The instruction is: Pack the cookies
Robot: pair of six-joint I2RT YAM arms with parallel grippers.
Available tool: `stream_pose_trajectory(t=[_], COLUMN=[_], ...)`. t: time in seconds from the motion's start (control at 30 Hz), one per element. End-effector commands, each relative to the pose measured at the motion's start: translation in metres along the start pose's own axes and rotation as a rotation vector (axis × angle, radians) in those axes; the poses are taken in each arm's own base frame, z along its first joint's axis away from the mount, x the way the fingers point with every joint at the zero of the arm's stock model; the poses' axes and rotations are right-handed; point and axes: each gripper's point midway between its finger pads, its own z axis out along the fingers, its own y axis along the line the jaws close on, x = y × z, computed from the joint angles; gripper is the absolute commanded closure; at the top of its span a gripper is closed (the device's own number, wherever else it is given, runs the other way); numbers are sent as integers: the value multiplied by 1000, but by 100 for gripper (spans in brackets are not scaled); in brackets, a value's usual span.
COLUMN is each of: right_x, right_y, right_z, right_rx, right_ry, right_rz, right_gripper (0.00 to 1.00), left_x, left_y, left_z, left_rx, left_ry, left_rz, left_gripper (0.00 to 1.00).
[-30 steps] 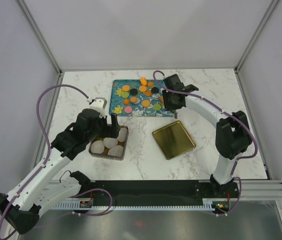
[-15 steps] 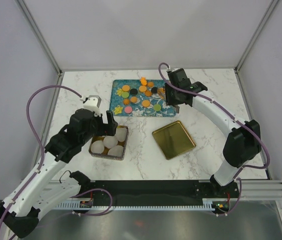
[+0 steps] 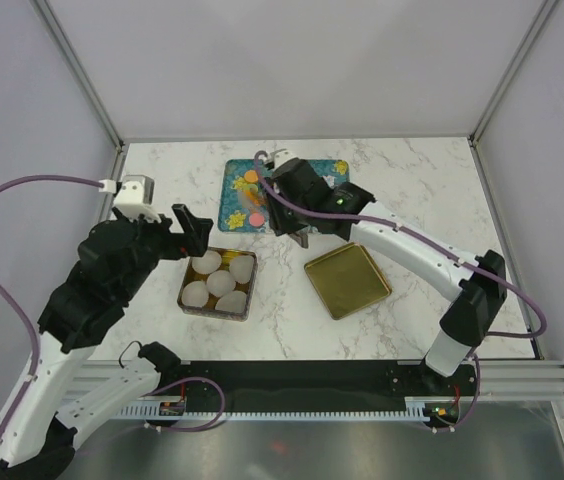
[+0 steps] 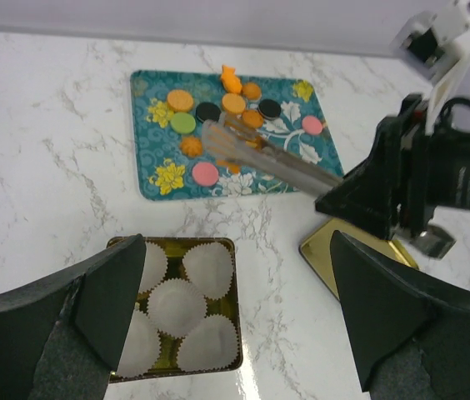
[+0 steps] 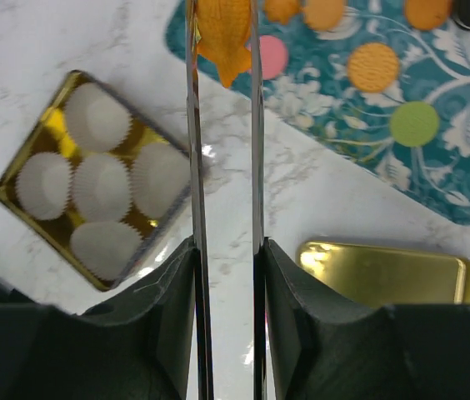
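Several cookies lie on the teal floral tray (image 4: 147, 150): an orange cookie (image 4: 179, 100), a green cookie (image 4: 183, 122), a black cookie (image 4: 208, 111), a pink cookie (image 4: 206, 173). My right gripper (image 5: 225, 246) is shut on metal tongs (image 5: 195, 167). The tongs pinch an orange cookie (image 5: 222, 33) over the tray's near left edge. In the top view the right gripper (image 3: 300, 225) hides most of the tray (image 3: 232, 215). My left gripper (image 4: 235, 292) is open and empty, high above the gold tin (image 4: 235, 300) of white paper cups (image 4: 177, 307).
The tin (image 3: 186, 300) sits at the front left, with all cups showing white. A gold lid (image 3: 347, 280) lies flat to its right, near the right arm. The lid also shows in the right wrist view (image 5: 385, 271). White walls close the table's far and side edges.
My right arm has swung left across the tray with the tongs. My left gripper has lifted off the tin and drawn back to the left.
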Motion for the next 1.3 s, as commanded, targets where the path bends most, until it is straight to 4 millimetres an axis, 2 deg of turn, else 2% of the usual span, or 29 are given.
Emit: stream_pose_trajectory(t=[0.0, 0.03, 0.07, 0.1, 0.23, 0.3, 0.53, 0.67, 1.03, 1.27], right_x=[-9, -1, -2, 9, 28, 39, 59, 68, 71, 65], right_y=[51, 69, 79, 96, 130, 138, 153, 156, 152, 155], right_z=[-1, -1, -1, 4, 15, 24, 40, 49, 59, 56], right_rx=[-77, -105, -122, -139, -178, -182, -193, -187, -154, -164], right_ry=[-35, -24, -29, -6, 27, 52, 96, 118, 116, 98], right_rz=[-30, -57, -65, -93, -140, -156, -178, -181, -181, -176], right_gripper=[87, 87, 87, 87, 87, 87, 87, 87, 74, 65], left_x=[-37, -44, -52, -56, -66, -65, -57, -52, -35, -27], left_y=[12, 17, 19, 22, 42, 44, 47, 47, 46, 45], left_z=[-26, -34, -41, -44, -62, -64, -62, -59, -48, -42], left_rx=[-57, -74, -81, -96, -178, -185, -196, -196, -190, -185], left_ry=[-117, -149, -174, -188, -249, -249, -231, -217, -171, -145], left_rz=[-27, -36, -42, -42, -45, -39, -32, -26, -21, -16], left_gripper=[0, 0, 0, 0, 0, 0, 0, 0, 0, 0])
